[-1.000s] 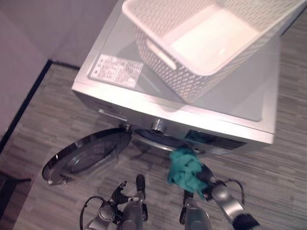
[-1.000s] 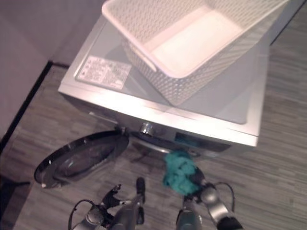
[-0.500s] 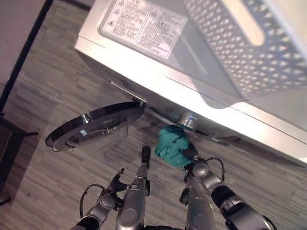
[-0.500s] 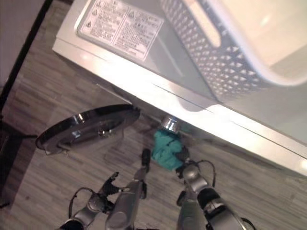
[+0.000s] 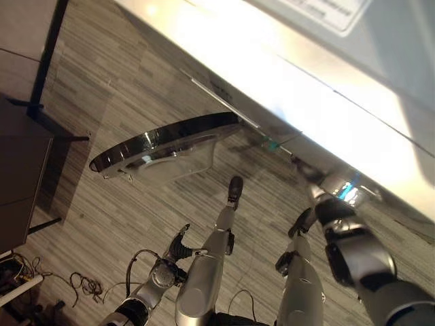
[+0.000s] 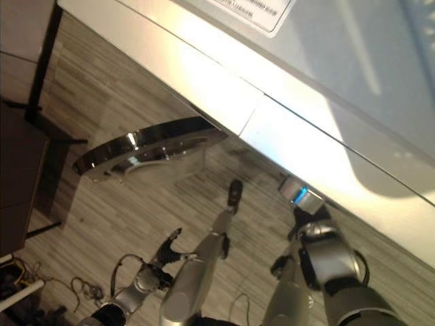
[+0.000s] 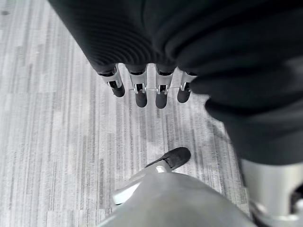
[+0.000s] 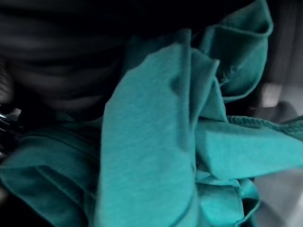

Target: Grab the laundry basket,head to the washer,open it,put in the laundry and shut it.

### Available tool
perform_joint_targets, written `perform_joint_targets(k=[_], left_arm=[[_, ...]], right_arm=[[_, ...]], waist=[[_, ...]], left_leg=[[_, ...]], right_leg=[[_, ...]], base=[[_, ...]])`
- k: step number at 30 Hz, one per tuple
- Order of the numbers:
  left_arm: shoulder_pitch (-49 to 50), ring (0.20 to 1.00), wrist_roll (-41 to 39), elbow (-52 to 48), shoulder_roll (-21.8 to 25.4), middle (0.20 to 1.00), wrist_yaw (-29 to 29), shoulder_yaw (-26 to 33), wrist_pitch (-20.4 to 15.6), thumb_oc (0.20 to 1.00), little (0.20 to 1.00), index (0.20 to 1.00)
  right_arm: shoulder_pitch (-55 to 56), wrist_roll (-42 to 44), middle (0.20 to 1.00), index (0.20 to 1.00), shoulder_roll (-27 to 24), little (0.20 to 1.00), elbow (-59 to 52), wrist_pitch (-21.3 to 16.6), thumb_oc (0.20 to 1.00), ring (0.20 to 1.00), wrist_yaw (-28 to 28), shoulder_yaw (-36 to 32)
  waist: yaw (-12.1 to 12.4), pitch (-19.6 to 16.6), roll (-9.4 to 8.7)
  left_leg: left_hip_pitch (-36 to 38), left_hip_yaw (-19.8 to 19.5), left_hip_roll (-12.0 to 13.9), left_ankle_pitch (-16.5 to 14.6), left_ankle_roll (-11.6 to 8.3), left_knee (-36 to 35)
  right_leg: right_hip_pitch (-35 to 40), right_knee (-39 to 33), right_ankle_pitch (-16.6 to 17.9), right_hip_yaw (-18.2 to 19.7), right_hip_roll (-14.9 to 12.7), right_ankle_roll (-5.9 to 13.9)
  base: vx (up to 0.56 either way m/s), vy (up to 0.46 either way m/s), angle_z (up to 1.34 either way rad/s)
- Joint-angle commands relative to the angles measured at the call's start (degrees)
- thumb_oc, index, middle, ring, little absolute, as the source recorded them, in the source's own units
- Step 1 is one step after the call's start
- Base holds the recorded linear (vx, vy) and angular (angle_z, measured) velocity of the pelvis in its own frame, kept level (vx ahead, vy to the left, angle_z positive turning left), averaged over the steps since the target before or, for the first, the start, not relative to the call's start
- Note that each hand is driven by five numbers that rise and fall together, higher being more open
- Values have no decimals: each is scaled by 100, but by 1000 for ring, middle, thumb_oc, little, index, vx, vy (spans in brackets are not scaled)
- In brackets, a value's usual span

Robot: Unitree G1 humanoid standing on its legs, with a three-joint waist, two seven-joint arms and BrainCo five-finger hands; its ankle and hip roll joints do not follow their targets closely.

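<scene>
The white washer runs across the upper right of the eye views. Its round door hangs open to the left, above the wood floor. My right arm reaches forward into the washer's door opening, and the hand is hidden there from above. In the right wrist view a bunched teal cloth sits right against the dark cover of my right hand, with dark space around it. My left hand hangs low beside me over the floor, fingers straight and holding nothing.
A dark piece of furniture stands at the left edge, with loose cables on the floor near it. A printed label is on the washer's top. Striped wood floor lies left of the door.
The camera has tipped down and closer to the washer. My right arm has carried the teal cloth forward into the washer's door opening, almost out of the eye views. The left hand stayed low.
</scene>
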Motion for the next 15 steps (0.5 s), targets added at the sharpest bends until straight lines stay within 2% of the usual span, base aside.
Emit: perform_joint_targets(k=[1, 2, 3, 4, 5, 6, 7, 8, 10, 15], left_arm=[[-85, 1000, 255, 223, 129, 1000, 180, -373, 35, 1000, 1000, 1000], [-92, 1000, 255, 226, 123, 1000, 180, -373, 35, 1000, 1000, 1000], [-75, 1000, 219, 175, 268, 1000, 133, -303, 10, 1000, 1000, 1000], [-90, 1000, 186, 152, 342, 1000, 115, -252, -3, 1000, 1000, 1000], [-108, 1000, 179, 139, 326, 1000, 108, -247, 0, 1000, 1000, 1000], [-123, 1000, 149, 163, 387, 1000, 91, -228, -5, 1000, 1000, 1000], [-159, 1000, 104, 178, 402, 1000, 91, -203, 7, 1000, 1000, 1000], [-154, 1000, 84, 152, 420, 1000, 82, -173, 21, 1000, 1000, 1000], [-111, 1000, 60, 131, 416, 1000, 26, -43, 103, 1000, 1000, 1000], [27, 1000, 29, 81, 271, 1000, 11, 56, 72, 1000, 1000, 1000]], right_arm=[[-1134, -1226, 200, 200, -1331, 200, -844, 299, 200, 200, -1101, 244], [-1138, -1227, 200, 200, -1335, 200, -847, 304, 200, 200, -1101, 246], [-1634, -1336, 200, 200, -1998, 200, -837, 736, 200, 200, -1049, 209], [-1815, -1247, 200, 200, -2256, 200, -573, 893, 200, 200, -843, 389], [-1925, -1205, 200, 200, -2291, 200, -482, 871, 200, 200, -823, 463], [-2034, -1083, 319, 319, -2481, 319, -46, 980, 319, 319, -563, 710], [-2181, -634, 1000, 1000, -2478, 1000, 472, 818, 1000, 1000, -190, 911], [-2285, -289, 1000, 1000, -2388, 1000, 710, 690, 1000, 1000, -4, 1038], [-2074, -367, 1000, 1000, -2203, 1000, 917, 719, 1000, 1000, 275, 1351], [-1136, -513, 1000, 1000, -1409, 1000, 829, 580, 1000, 1000, 591, 1280]], waist=[[252, -160, 346], [254, -163, 348], [340, -239, 302], [382, -294, 252], [379, -289, 271], [422, -337, 191], [439, -349, 162], [433, -357, 126], [391, -336, 55], [282, -256, -18]], left_leg=[[-273, -91, -118, -592, -66, 353], [-284, -91, -118, -593, -66, 357], [-434, -194, -139, -553, -108, 366], [-455, -210, -139, -539, -128, 351], [-472, -211, -139, -534, -131, 345], [-455, -220, -127, -522, -144, 324], [-448, -205, -97, -513, -157, 297], [-424, -190, -80, -513, -165, 271], [-347, -163, -53, -516, -167, 249], [-184, -103, 21, -614, -142, 360]], right_leg=[[-760, 1548, -781, 71, -459, -35], [-772, 1558, -786, 72, -461, -36], [-926, 1769, -897, 16, -470, -62], [-967, 1841, -923, -7, -471, -65], [-995, 1861, -934, -4, -476, -66], [-974, 1867, -940, -14, -465, -68], [-959, 1863, -943, -30, -453, -76], [-932, 1842, -939, -40, -438, -85], [-825, 1766, -925, -74, -391, -101], [-566, 1512, -830, -90, -299, -118]], base=[[2, -76, 22], [5, -139, 26], [12, -105, 21], [14, -106, 9], [15, -36, 9], [9, -36, 13], [14, -46, 19], [24, -45, 19], [28, -33, 15], [2, -10, -1]])
